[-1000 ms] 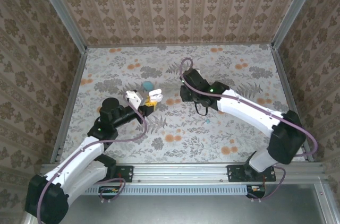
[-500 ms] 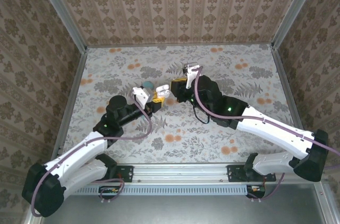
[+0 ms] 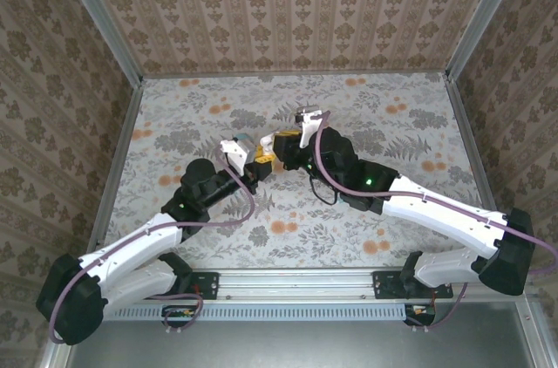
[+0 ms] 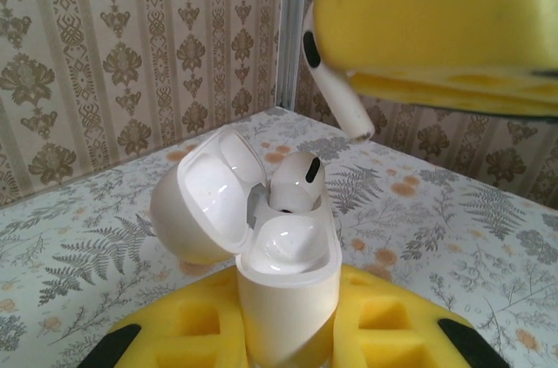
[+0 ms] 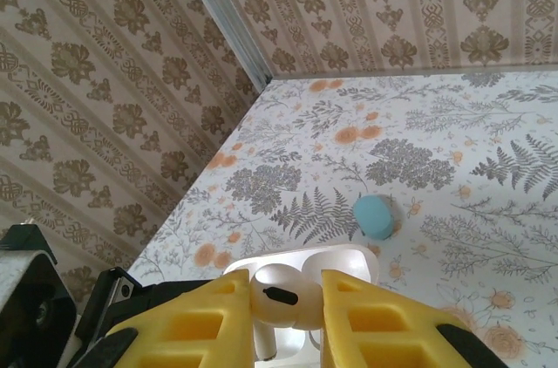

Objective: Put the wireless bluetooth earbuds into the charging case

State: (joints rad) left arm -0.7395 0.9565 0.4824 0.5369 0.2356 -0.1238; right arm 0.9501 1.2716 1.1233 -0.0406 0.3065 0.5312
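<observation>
No lettering, brand mark or number can be read anywhere from where I stand; the charging case (image 4: pixel 288 298) and the earbud (image 5: pixel 279 305) carry none.

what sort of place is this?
Probably a staged robot test cell: damask-patterned wallpaper panels in a bare aluminium frame, a floral-printed tabletop, two white arms bolted to its near rail.

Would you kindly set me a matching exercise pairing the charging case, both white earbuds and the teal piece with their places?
1 charging case
2 upper earbud
3 lower earbud
4 teal piece

A lying on the table
B seated in the case
C clamped in the left gripper, lid open
D pinched by the right gripper

Pairs: 1-C, 2-D, 3-B, 4-A
</observation>
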